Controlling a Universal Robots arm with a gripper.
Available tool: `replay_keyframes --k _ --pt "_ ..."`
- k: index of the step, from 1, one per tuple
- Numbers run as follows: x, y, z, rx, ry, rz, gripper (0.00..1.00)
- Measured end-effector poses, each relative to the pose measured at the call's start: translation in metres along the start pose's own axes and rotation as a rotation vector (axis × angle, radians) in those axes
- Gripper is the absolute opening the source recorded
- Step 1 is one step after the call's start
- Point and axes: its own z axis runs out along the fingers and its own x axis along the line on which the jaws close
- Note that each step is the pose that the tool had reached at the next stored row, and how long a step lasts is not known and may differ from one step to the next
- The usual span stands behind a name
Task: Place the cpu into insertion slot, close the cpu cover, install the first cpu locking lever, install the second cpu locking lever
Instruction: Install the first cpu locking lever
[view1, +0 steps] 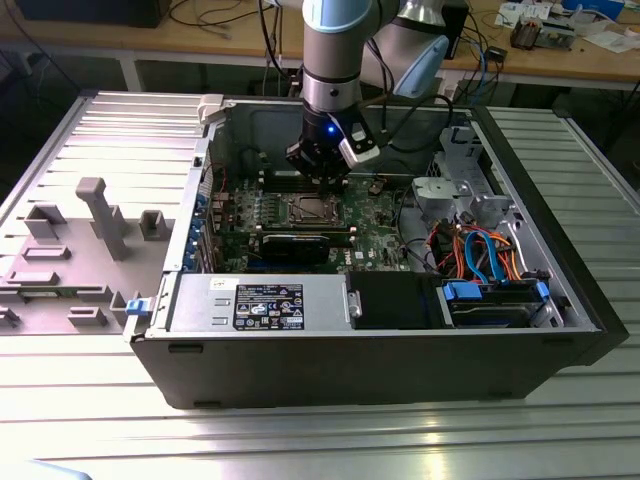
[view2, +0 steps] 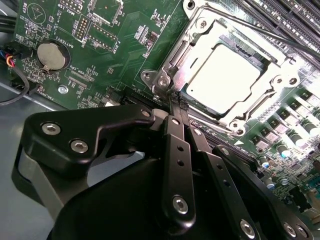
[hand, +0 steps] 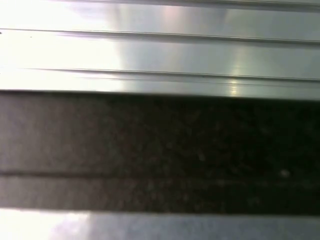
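Just above the middle of the exterior view, the gripper (view1: 318, 172) hangs low over the insertion slot (view1: 312, 210). In the second wrist view its fingers (view2: 177, 150) are pressed together. Their tips sit right at a corner of the cpu cover (view2: 172, 67), which lies flat around the cpu (view2: 222, 75).

1. One open computer case (view1: 380, 370) on the tabletop (view1: 320, 440).
2. One arm (view1: 335, 50), bearing one tool (view1: 322, 172).
3. One insertion slot (view1: 308, 209), holding one cpu (view2: 222, 75).
4. One round coin battery (view2: 51, 56).
5. One labelled power supply box (view1: 262, 305), near side.
6. One grey moulded tray (view1: 70, 250), at the exterior view's left.
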Motion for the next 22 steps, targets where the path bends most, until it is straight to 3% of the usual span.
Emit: replay_keyframes --k 8,22 --pt "-0.0001 0.0001 -0.0025 -0.0007 -0.0002 0.000 0.11" --pt "-0.0004 -0.0029 -0.0013 -0.0006 0.0006 0.000 0.11"
